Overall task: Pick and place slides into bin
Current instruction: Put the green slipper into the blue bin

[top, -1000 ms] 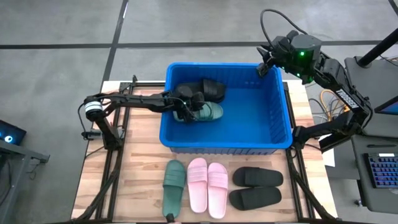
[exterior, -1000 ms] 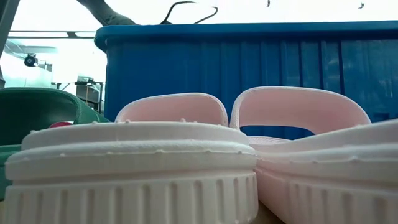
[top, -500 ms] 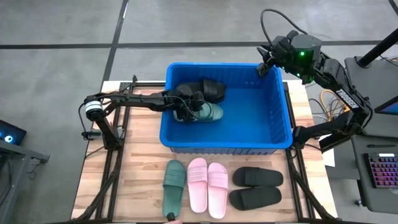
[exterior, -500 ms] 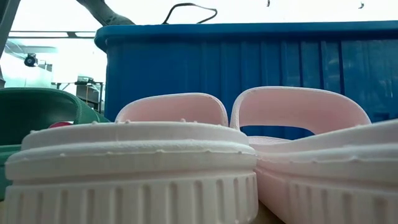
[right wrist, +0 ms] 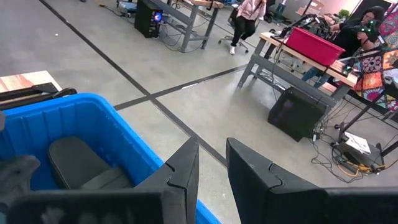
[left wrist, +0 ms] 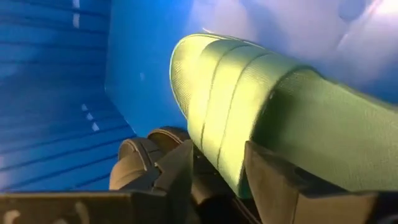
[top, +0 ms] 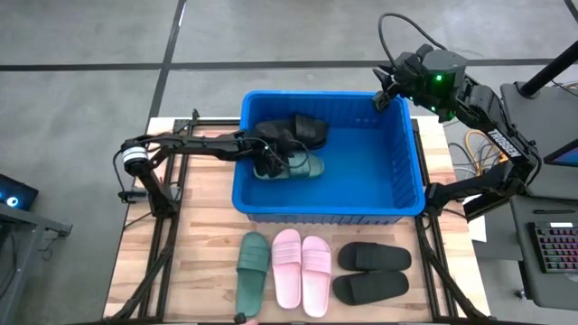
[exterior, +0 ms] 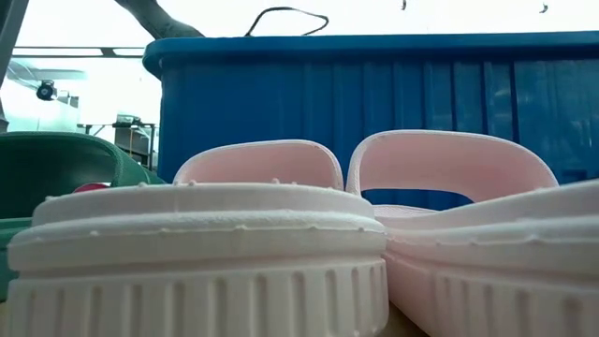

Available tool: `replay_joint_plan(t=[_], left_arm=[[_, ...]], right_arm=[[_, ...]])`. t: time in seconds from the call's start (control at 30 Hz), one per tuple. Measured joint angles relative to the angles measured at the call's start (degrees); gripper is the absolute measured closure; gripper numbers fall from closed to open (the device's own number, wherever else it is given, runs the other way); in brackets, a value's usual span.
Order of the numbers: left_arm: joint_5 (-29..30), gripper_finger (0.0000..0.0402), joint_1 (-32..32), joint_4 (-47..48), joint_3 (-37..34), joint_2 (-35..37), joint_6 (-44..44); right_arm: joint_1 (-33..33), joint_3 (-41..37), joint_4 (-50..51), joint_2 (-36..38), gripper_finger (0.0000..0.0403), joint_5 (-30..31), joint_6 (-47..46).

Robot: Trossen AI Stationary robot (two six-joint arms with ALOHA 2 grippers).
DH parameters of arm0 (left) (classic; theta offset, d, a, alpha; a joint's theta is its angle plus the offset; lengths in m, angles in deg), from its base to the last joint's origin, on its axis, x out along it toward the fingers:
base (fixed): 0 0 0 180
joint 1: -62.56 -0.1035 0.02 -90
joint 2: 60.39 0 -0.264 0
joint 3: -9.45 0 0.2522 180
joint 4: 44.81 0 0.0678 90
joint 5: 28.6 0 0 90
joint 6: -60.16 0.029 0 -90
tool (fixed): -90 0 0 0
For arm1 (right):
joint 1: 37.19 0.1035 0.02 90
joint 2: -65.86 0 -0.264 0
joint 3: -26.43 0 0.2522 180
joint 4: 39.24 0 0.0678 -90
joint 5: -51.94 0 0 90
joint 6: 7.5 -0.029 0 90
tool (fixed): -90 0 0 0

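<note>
The left gripper (top: 271, 155), fingers on the green slide (top: 302, 165) at the bin's (top: 408, 171) nine o'clock, is opening, nearing release.

You see a glossy ribbed plastic bin (top: 397, 194), matt rubbery pink slides (top: 301, 271), a fine-textured green slide (left wrist: 280, 124), a pale wood-plank table (top: 203, 248)

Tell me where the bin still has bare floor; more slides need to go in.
The bin is bare across its right half and along its near wall. The far-left corner is crowded: a black slide, the green slide and the left pincer. The right pincer hangs above the far-right rim.
</note>
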Motion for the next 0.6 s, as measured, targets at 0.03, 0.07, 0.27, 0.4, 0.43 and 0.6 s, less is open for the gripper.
replay_joint_plan(t=[0.03, 0.07, 0.27, 0.4, 0.43, 0.6], left_arm=[[0.0, 0.0268, 0.0, 0.0, -0.1, 0.7, -1.5], [0.0, 0.0266, 0.0, -0.6, 0.0, 1.4, -3.4], [2.8, 0.0265, 0.0, -1.5, 0.1, 7.5, -20.9], [6.3, 0.0265, 0.1, -1.6, 0.1, 13.5, -39.2], [7.3, 0.0265, 0.2, -0.6, 0.1, 15.0, -42.7], [9.9, 0.0265, 3.2, 3.1, 0.4, 23.1, -50.7]], right_arm=[[0.0, 0.0, 0.0, 0.0, 0.0330, 0.0, 0.0], [0.0, 0.0, 0.0, 0.0, 0.0330, 0.0, 0.0], [0.0, 0.0, 0.0, 0.0, 0.0330, 0.0, 0.0], [0.0, 0.0, 0.0, 0.0, 0.0330, 0.0, 0.0], [0.0, 0.0, 0.0, 0.0, 0.0330, 0.0, 0.0], [0.0, 0.0, 0.0, -0.1, 0.0330, 0.0, 3.1]])
